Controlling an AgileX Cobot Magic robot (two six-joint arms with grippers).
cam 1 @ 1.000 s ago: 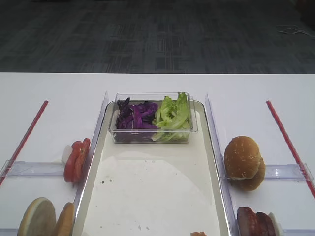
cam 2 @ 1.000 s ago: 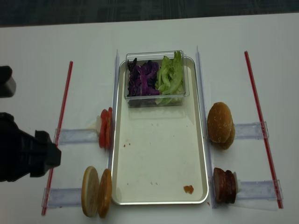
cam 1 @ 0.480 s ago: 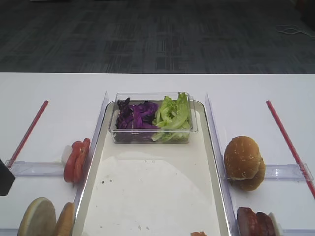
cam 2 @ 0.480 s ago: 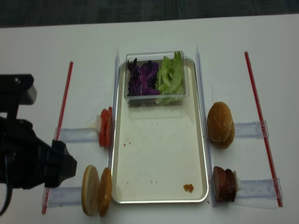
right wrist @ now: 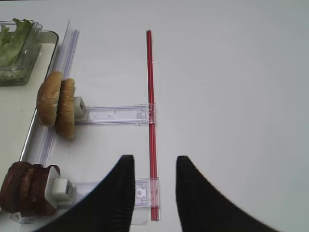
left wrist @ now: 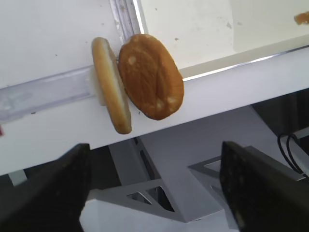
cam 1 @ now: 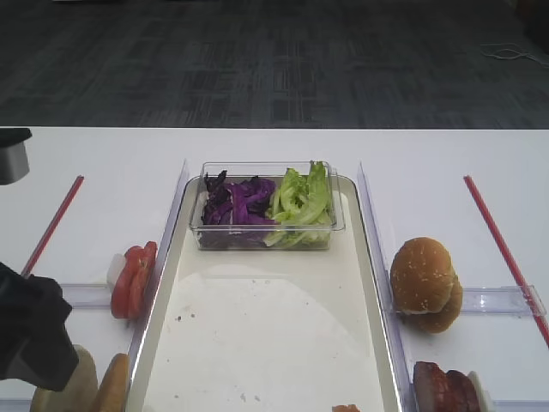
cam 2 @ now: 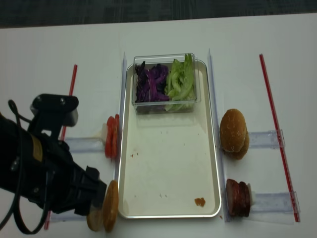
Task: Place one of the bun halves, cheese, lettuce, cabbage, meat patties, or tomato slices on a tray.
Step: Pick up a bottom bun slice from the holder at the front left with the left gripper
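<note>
Two bun halves (left wrist: 150,77) stand on edge in a clear holder at the tray's (cam 2: 168,163) near-left corner. My left gripper (left wrist: 154,193) hangs open and empty just above them. The left arm (cam 2: 49,168) covers one bun half (cam 2: 110,206) from above. Tomato slices (cam 2: 112,136) stand left of the tray. Cabbage (cam 2: 152,82) and lettuce (cam 2: 181,79) fill a clear box on the tray's far end. Meat patties (cam 2: 237,197) stand at the near right. My right gripper (right wrist: 154,159) is open over a red strip (right wrist: 151,96). Cheese is out of view.
Domed bun tops (cam 2: 233,133) stand in a holder right of the tray. Red strips (cam 2: 277,134) run along both sides of the table. Clear rails (cam 2: 213,99) flank the tray. A small orange crumb (cam 2: 199,201) lies on the tray's near end.
The left arm has come in from the left edge toward the near-left bun halves and now covers one of them from above. Nothing on the table has moved.
</note>
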